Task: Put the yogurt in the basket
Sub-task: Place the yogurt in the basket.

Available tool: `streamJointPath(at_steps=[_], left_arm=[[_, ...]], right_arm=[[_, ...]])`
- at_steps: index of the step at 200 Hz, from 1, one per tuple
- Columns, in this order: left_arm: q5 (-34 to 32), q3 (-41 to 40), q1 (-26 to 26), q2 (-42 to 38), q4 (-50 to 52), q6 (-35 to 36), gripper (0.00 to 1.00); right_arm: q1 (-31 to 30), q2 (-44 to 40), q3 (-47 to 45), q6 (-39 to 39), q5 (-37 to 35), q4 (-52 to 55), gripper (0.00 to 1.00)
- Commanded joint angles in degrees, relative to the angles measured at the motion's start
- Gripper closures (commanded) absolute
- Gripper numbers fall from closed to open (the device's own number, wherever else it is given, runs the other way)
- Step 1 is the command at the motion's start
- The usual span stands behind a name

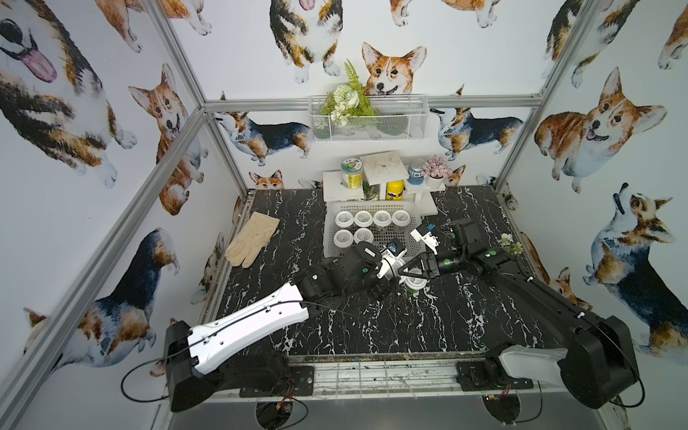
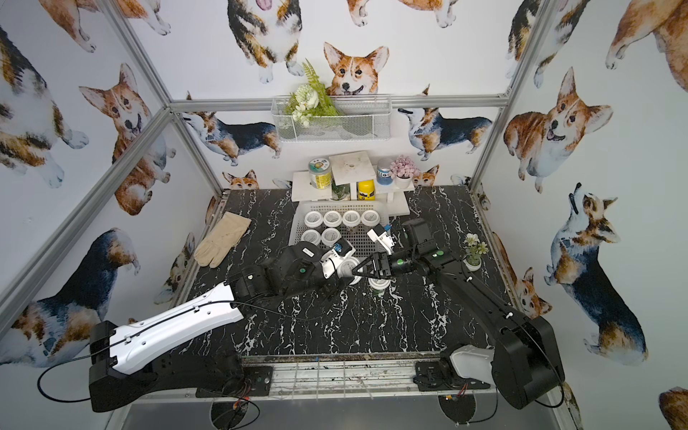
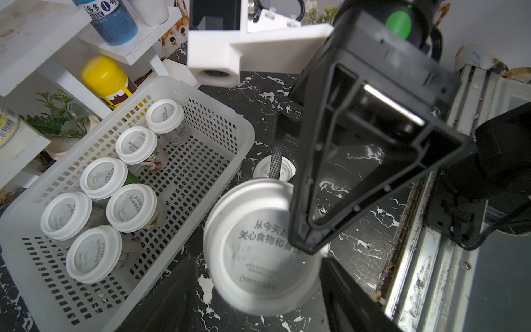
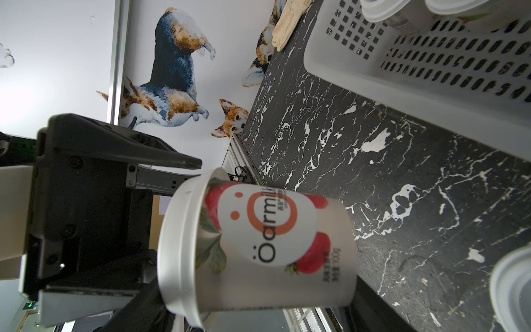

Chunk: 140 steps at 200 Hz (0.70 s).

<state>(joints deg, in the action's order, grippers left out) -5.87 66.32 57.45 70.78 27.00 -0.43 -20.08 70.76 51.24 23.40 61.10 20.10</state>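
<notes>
Clamping lid-to-base, right gripper holds strawberry "Öarmilk" yogurt cup aloft at basket's near edge; lid reads "Oarmilk"; left gripper flanks it, grip can't tell.

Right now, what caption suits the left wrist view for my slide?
Six yogurt cups stand in the white lattice basket; two cups are outside, near the right gripper.

Bright, even, diffuse light leaves only faint soft shadows on the tabletop, straight lines bow toward the edges of both top views, and the close yogurt cup looks blurred in both wrist views.
</notes>
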Motion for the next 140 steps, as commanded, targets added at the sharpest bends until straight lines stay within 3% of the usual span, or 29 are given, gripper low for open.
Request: streamJointPath(at_steps=[1,13,24,97,140], left_arm=[[-0.20,0.43,-0.23,0.73,-0.64,0.42,0.22],[-0.13,0.31,-0.24,0.92,-0.72,0.31,0.11],[0.23,0.37,-0.36,1.00,-0.98,0.19,0.06],[1.31,0.59,-0.79,1.02,-0.98,0.42,0.13],[1.92,0.20,-1.19,1.42,-1.60,0.24,0.05]], right_arm=[[0.03,-0.14,0.09,0.10,1.94,-1.45,0.13],[0.04,-0.32,0.18,0.27,2.18,-1.55,0.13],[0.04,-0.27,0.17,0.33,2.52,-1.63,0.13],[0.04,-0.51,-0.12,0.81,3.70,-2.42,0.12],[0.00,-1.34,-0.97,2.33,5.18,-4.58,0.12]])
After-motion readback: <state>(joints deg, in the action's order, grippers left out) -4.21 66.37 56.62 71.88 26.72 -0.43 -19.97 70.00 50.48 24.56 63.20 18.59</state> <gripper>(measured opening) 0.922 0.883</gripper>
